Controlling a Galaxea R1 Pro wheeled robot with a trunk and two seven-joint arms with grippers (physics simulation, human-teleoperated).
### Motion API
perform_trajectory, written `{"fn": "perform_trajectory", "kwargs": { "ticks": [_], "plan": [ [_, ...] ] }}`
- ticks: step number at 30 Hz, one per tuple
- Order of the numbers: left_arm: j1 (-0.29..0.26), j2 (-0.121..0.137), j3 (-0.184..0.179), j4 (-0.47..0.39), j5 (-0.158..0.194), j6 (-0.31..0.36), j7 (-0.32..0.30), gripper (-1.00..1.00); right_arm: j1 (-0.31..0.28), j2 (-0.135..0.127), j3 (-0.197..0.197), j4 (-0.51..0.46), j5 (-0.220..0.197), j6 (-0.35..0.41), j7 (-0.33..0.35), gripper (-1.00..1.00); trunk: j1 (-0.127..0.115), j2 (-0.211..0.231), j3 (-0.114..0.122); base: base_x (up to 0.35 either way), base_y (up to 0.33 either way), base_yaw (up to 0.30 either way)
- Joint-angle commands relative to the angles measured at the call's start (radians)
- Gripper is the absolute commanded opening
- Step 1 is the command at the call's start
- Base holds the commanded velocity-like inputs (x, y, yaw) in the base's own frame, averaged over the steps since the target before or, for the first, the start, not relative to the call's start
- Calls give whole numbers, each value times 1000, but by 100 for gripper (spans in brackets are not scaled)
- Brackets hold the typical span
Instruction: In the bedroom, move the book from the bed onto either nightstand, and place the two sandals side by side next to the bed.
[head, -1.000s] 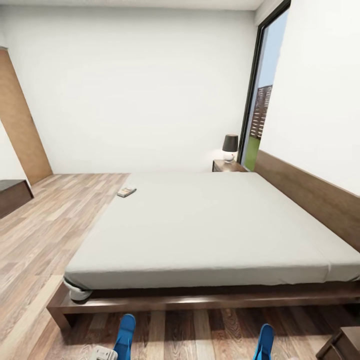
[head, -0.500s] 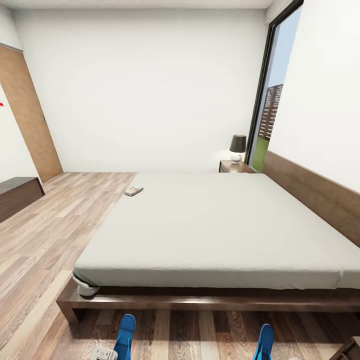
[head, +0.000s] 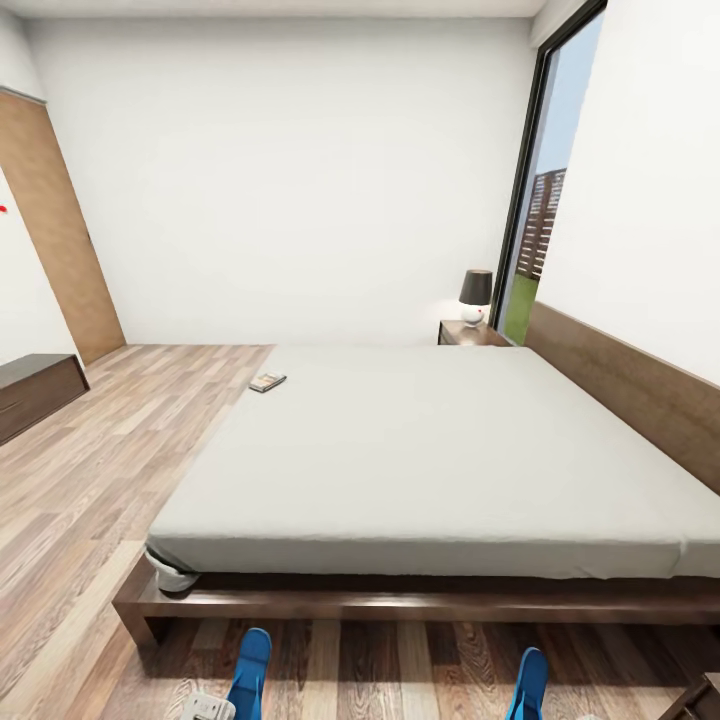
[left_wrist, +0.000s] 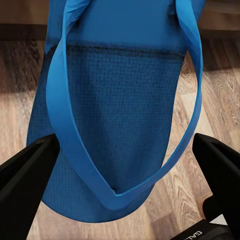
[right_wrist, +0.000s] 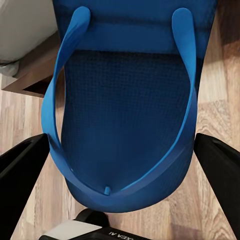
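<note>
With each hand grasping a sandal, left (left_wrist: 115, 125) and right (right_wrist: 127, 115), lower both flat, parallel, touching, beside the bed (head: 420, 600).

**Robot hardware, visible parts**

Left gripper (left_wrist: 125, 141): two fingers (left_wrist: 25, 172), matte black, wedge-shaped, tapering to blunt tips; flat faces, no pads or screws discernible. Behind them sits a black housing (left_wrist: 210, 231) with rounded edges and white capital lettering, cut off by the frame; only "GA" is legible.

Right gripper (right_wrist: 121, 140): fingers (right_wrist: 20, 172) of the same build, black and wedge-shaped. At its base is a round black hub (right_wrist: 92, 216), and next to it a light grey plate (right_wrist: 80, 232) and a black housing with white lettering that reads "XEA AI", shown inverted.

Head view: white-grey arm casing (head: 205, 708), boxy with rounded corners and small dark recesses. Detail too small to resolve.
</note>
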Motion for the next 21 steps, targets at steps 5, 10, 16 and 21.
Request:
{"fn": "perform_trajectory", "kwargs": {
  "ticks": [5,10,16,21],
  "plan": [
    [-1,0,9,0,-11,-5,-2,-100,-1,0,-5,0,0,5,4,-100,0,-1,-1,0,0,0],
    [-1,0,9,1,-11,-5,-2,-100,-1,0,-5,0,1,5,4,-100,0,-1,-1,0,0,0],
    [-4,6,15,-18,-7,96,-7,-100,-1,0,-7,-1,0,5,4,-100,0,-1,-1,0,0,0],
    [-16,9,17,-231,-6,413,-7,-100,0,0,-7,-1,0,5,4,-100,0,-1,-1,0,0,0]
  ]
}}
